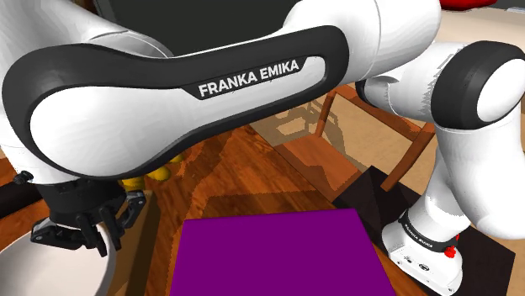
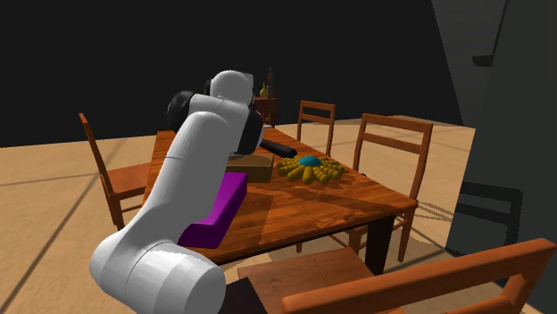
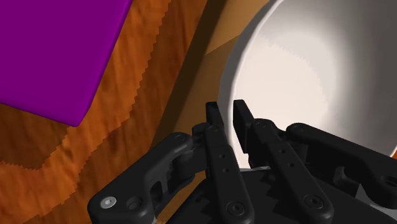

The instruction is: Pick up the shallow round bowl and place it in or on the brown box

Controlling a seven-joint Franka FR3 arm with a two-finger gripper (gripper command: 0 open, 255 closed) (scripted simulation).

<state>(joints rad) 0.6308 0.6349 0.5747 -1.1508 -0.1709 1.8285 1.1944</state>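
Already gripped: the pincer (image 3: 228, 116) pinches narrow on the rim of the pale bowl (image 3: 292, 63), just beside the purple block (image 3: 51, 44), inward from the tabletop's (image 2: 339, 201) stand-side edge. Setting it on the brown box (image 2: 254, 167) and letting go seemingly remain.

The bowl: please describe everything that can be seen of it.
The bowl is plain white, round and shallow, with a smooth, empty inside and a thin rim. Its mouth faces up. The gripper clasps its rim, one finger inside, one outside. It is near the purple block, over the wooden table; whether it rests on anything cannot be seen.
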